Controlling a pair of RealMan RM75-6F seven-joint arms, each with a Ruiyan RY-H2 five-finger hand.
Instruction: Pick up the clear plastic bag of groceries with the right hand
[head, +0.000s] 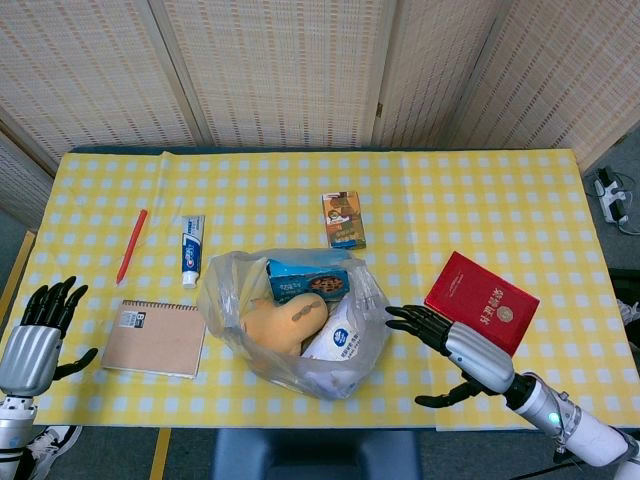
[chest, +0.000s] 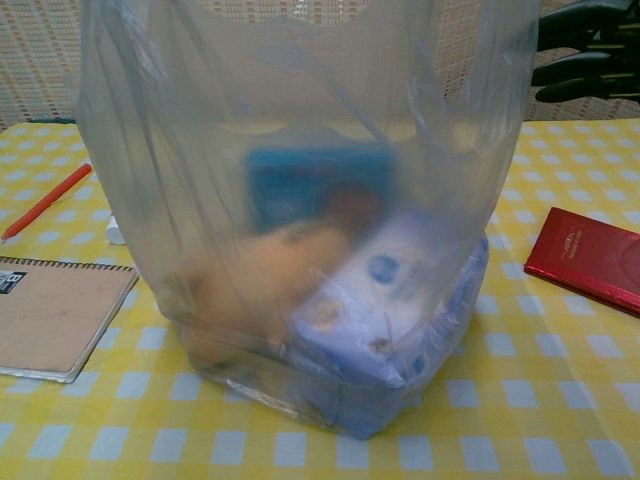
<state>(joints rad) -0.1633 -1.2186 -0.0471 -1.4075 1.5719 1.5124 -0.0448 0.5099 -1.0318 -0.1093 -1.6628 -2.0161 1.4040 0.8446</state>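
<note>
The clear plastic bag (head: 290, 320) stands near the table's front middle, holding a blue packet, an orange squash and a white-and-blue pack. In the chest view the bag (chest: 300, 230) fills most of the frame. My right hand (head: 450, 345) is open, fingers spread and pointing left, just right of the bag and a short gap from it. In the chest view its dark fingers (chest: 585, 50) show at the top right beside the bag's upper edge. My left hand (head: 35, 335) is open at the table's front left corner, holding nothing.
A red booklet (head: 482, 302) lies right of the bag, just behind my right hand. A spiral notebook (head: 155, 338), a toothpaste tube (head: 192, 250) and a red pen (head: 131, 245) lie to the left. A small box (head: 343, 219) sits behind the bag.
</note>
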